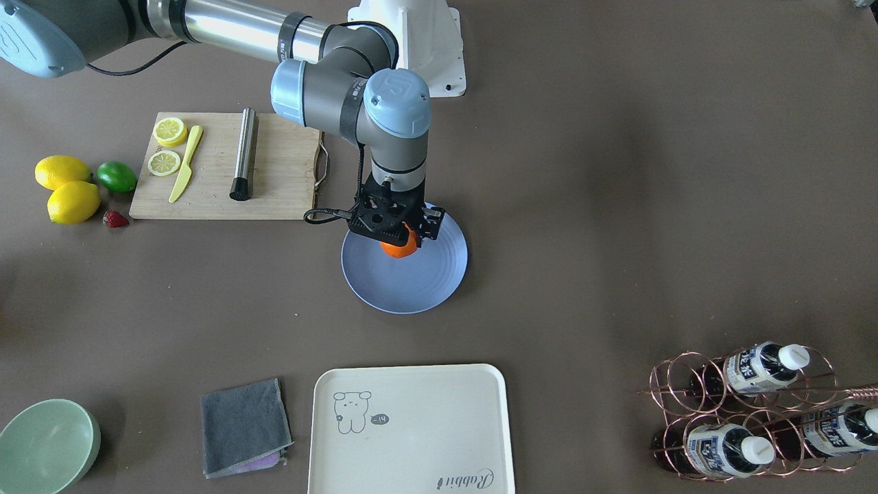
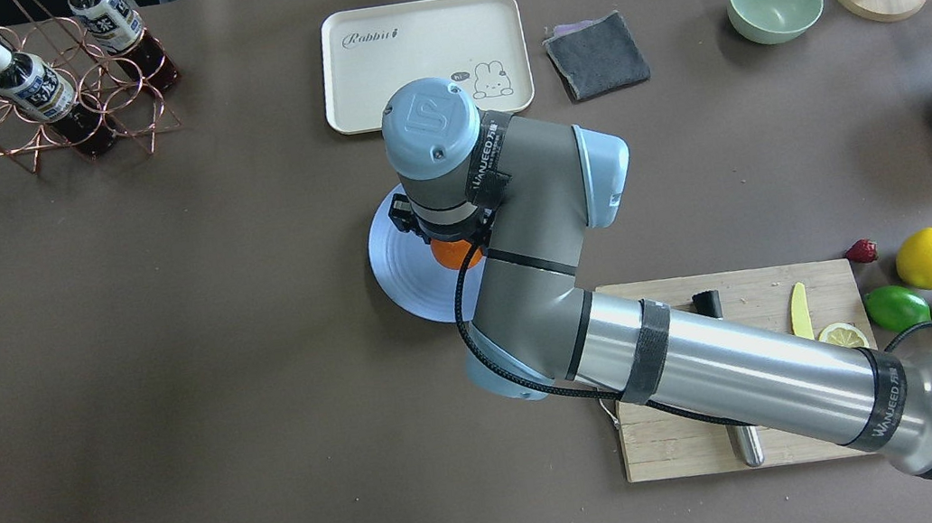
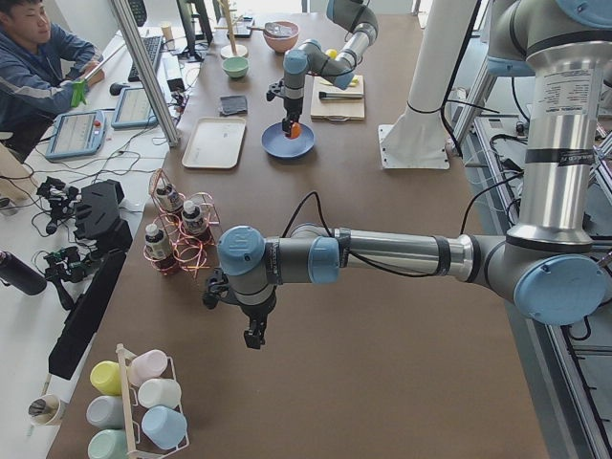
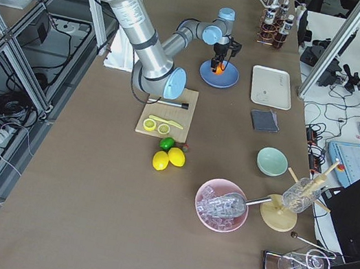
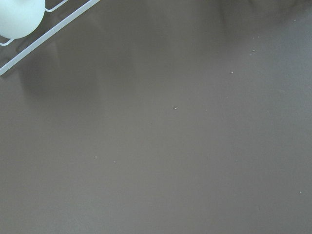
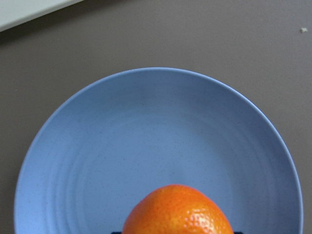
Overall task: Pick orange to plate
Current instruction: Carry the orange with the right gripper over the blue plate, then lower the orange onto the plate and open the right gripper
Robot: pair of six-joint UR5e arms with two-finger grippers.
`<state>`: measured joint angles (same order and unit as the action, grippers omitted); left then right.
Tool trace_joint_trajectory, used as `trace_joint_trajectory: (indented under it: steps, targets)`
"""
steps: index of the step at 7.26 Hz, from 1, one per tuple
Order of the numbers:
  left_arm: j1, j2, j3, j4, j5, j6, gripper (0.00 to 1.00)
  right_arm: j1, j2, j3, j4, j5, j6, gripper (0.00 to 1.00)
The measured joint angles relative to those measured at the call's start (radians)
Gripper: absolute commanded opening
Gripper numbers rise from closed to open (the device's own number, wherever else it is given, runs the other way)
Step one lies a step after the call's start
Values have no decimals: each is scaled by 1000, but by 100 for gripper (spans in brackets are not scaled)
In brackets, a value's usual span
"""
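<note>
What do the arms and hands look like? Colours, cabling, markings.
Both match: silver tube links, grey joints, pale blue round caps with an embossed logo. The right arm has black straps with white lettering and a black cable running to its black hand. The left arm has a looping black lead and a black hand.

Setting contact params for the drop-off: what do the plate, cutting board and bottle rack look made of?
plate: pale blue, matte, faint concentric rings; ceramic or melamine, can't tell which.
cutting board: light wood, likely bamboo; strip grain shows, dull finish.
bottle rack: thin copper-coloured metal wire, glossy.
</note>
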<state>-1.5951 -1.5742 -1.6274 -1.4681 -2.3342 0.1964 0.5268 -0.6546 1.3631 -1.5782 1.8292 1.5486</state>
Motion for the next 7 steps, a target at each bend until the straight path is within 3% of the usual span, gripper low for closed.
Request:
trace_joint_trajectory:
  steps: [2, 3, 4, 7]
  targets:
    - [-1, 13, -8, 0, 0, 0, 100, -11, 7, -34, 43, -23, 2, 0]
    - [-2, 19, -13, -1, 0, 0, 100, -15, 7, -55, 73, -32, 2, 77]
    - [-2, 27, -19, -1, 0, 0, 100, -17, 8, -68, 89, -38, 0, 100]
    - [-4, 42, -27, -1, 0, 0, 100, -4, 20, -56, 92, -23, -41, 100]
